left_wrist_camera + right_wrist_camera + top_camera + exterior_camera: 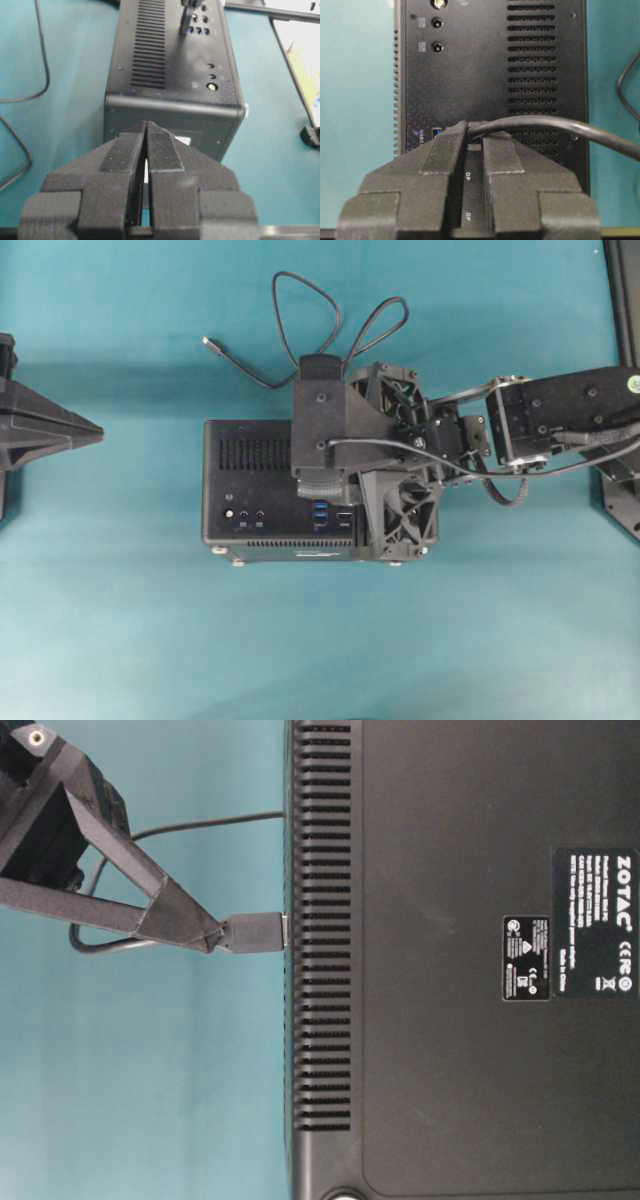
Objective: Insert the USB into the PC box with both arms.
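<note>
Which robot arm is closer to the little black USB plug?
Right. The right gripper holds the USB, its jaws shut on it, at the PC box. The left gripper sits off to the box's left side, away from the plug.

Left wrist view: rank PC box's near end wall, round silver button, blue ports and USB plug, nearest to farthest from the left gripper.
1. PC box, its near end wall: directly ahead of the left gripper.
2. Round silver button: on the top face, toward the right edge.
3. Blue ports and USB: both at the far end, too close to call.
</note>
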